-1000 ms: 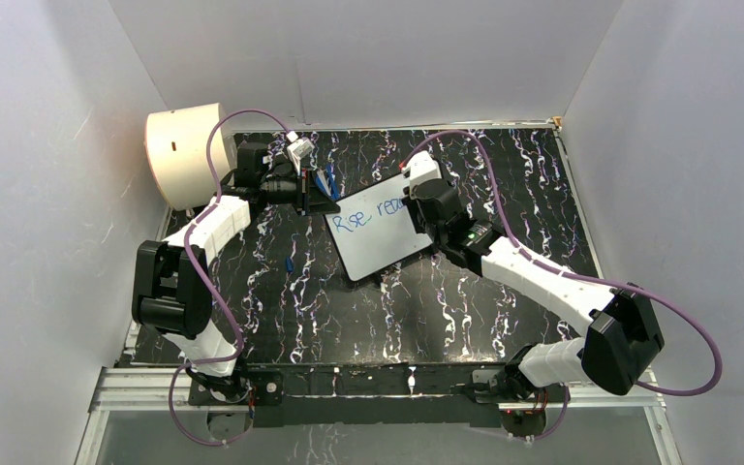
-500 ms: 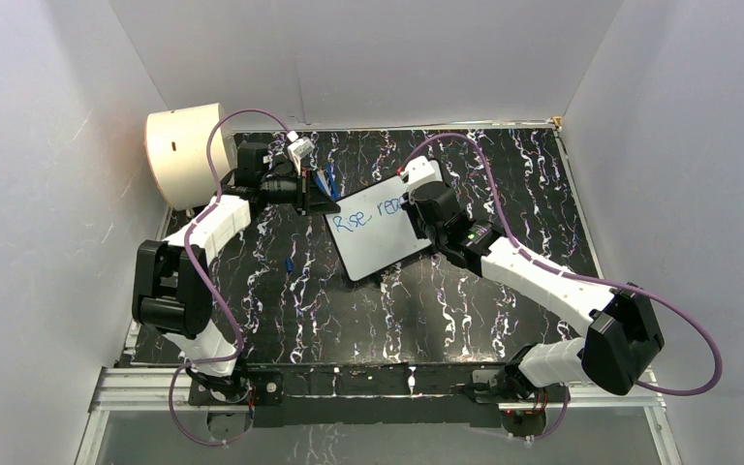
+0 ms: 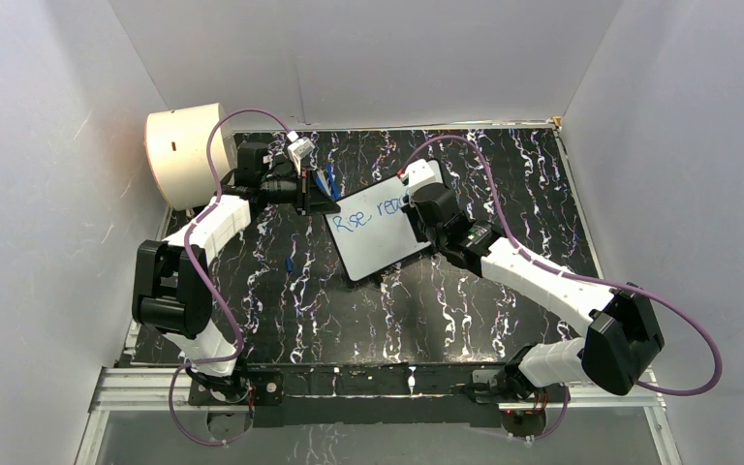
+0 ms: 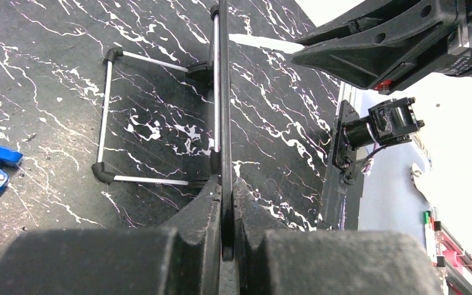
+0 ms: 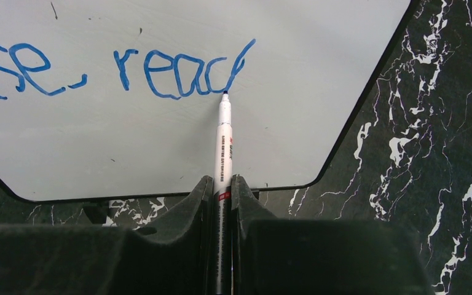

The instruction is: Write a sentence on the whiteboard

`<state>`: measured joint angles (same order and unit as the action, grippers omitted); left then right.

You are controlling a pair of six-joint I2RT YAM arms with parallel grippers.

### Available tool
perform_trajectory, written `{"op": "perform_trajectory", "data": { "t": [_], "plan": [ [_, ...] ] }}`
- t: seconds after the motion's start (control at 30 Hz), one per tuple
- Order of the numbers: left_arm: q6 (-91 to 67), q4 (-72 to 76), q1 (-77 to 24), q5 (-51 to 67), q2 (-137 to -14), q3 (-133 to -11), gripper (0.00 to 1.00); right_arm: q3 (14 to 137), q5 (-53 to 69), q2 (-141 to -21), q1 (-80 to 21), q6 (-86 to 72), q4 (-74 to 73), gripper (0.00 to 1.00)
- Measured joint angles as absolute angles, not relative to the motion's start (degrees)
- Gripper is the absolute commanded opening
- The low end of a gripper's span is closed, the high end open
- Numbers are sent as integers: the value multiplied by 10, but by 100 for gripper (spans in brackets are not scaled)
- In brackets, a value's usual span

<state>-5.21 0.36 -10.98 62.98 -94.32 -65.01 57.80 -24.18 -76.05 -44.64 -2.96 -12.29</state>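
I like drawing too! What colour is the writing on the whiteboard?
The writing is blue, clearest in the right wrist view.

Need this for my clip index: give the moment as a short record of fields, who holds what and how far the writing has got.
left gripper: shut on the edge of the whiteboard
right gripper: shut on the marker pen
pen tip: at the foot of the stroke after "reac"
sentence: blue, reads "Rise reac" plus one upstroke, unfinished
cream drum: far left, by the wall
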Motion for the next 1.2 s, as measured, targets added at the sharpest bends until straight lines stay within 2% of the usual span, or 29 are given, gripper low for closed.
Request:
{"op": "perform_trajectory", "data": {
  "t": [1.2],
  "plan": [
    [-49, -4, -110, 629, -943, -653, 0, 564, -259, -753, -446, -25, -79, 0]
  ]
}}
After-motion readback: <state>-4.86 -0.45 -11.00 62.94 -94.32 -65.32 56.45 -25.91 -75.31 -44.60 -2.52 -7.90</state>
